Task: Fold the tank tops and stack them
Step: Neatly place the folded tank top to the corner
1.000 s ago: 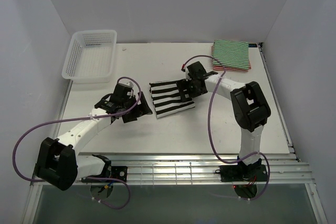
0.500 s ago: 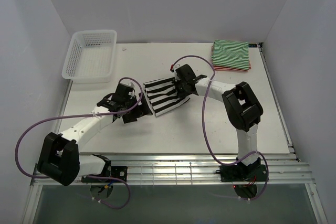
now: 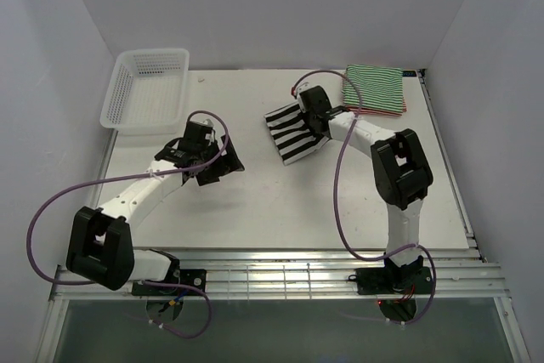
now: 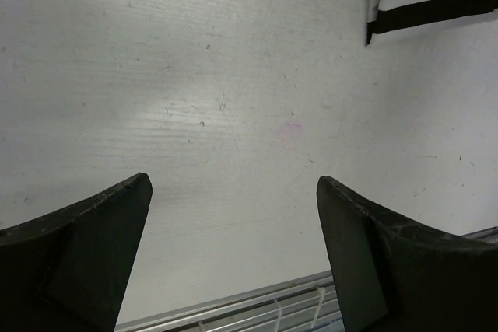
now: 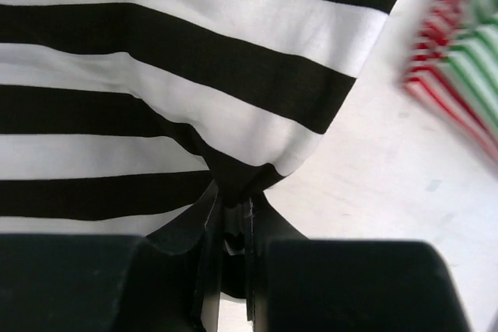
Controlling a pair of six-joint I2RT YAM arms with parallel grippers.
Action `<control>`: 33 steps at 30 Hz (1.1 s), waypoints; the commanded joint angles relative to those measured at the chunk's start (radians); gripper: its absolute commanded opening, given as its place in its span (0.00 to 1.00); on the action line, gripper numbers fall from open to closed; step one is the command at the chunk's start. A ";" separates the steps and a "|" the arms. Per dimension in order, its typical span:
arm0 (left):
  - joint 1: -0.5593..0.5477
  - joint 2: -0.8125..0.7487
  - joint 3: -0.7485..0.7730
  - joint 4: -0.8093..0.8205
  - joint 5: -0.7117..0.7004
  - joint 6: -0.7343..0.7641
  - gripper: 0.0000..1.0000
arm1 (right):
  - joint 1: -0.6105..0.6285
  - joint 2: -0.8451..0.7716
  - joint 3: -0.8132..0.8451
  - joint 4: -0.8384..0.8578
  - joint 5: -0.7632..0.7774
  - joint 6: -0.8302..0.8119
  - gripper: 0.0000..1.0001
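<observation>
1. The right fingers (image 5: 208, 250) are pinched tight on a bunched edge of the black-and-white tank top (image 5: 156, 75), whose folded cloth spreads to their left over the worktop (image 3: 255, 201).
2. The left fingers (image 4: 85, 246) are spread wide with nothing between them, and only a corner of that top shows beyond them.
3. The green-and-white tank top (image 3: 374, 84) lies folded on the red-and-white tank top (image 3: 378, 113) at the back right.

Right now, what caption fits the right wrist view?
Right gripper pinching the black-and-white tank top near the folded red and green stack.
</observation>
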 commanded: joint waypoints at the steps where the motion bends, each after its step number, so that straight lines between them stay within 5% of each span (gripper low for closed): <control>1: 0.022 0.028 0.055 -0.014 -0.019 0.020 0.98 | -0.059 -0.072 0.091 0.001 0.114 -0.102 0.08; 16: 0.097 0.211 0.175 0.009 -0.004 0.055 0.98 | -0.177 0.069 0.432 0.036 0.208 -0.320 0.08; 33: 0.117 0.280 0.184 0.040 0.053 0.046 0.98 | -0.288 0.109 0.616 -0.020 0.137 -0.305 0.08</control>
